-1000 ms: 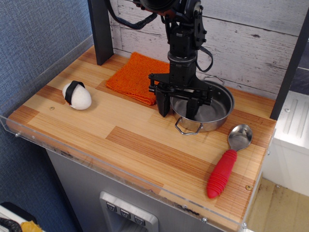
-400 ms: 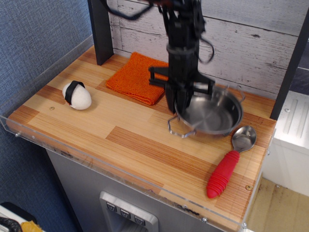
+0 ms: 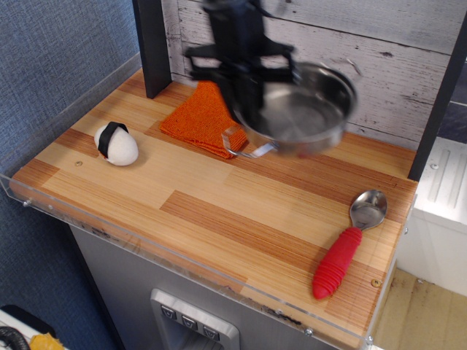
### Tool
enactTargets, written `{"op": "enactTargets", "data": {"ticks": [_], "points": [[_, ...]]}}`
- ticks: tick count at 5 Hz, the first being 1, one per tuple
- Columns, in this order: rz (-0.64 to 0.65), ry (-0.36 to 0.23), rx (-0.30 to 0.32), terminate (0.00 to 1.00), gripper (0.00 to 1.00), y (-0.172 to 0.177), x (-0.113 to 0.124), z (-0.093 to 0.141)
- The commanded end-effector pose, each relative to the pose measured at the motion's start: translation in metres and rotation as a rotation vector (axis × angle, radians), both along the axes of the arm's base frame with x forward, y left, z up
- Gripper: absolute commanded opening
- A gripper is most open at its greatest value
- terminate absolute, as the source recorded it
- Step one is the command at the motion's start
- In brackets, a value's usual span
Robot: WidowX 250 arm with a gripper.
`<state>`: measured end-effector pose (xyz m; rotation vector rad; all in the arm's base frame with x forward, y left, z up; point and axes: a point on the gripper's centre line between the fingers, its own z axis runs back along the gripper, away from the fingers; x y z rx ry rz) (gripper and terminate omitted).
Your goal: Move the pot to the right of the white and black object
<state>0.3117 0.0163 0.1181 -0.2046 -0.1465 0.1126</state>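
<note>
- The claw (image 3: 244, 91) is clamped on the left rim of the pot (image 3: 299, 109), holding it in the air, tilted and motion-blurred.
- Pot's a shallow shiny steel bowl shape, one wire loop handle hanging at its lower left, above the edge of the orange cloth (image 3: 201, 120).
- The white and black object (image 3: 115, 144) sits well to the left on the counter (image 3: 219, 211), near the left edge.
- Lots of bare wood between it and the cloth, and along the front.
- The red-handled spoon (image 3: 344, 248) lies near the right front corner, well apart.
</note>
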Motion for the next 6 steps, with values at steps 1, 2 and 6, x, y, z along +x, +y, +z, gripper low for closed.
{"op": "enactTargets", "data": {"ticks": [1,2,6], "points": [[0.095,0.039,0.116,0.00,0.00,0.072,-0.036,-0.002],[0.114,0.063,0.145,0.00,0.00,0.108,-0.044,-0.025],[-0.092,0.129,0.179,0.00,0.00,0.122,-0.045,-0.075]]}}
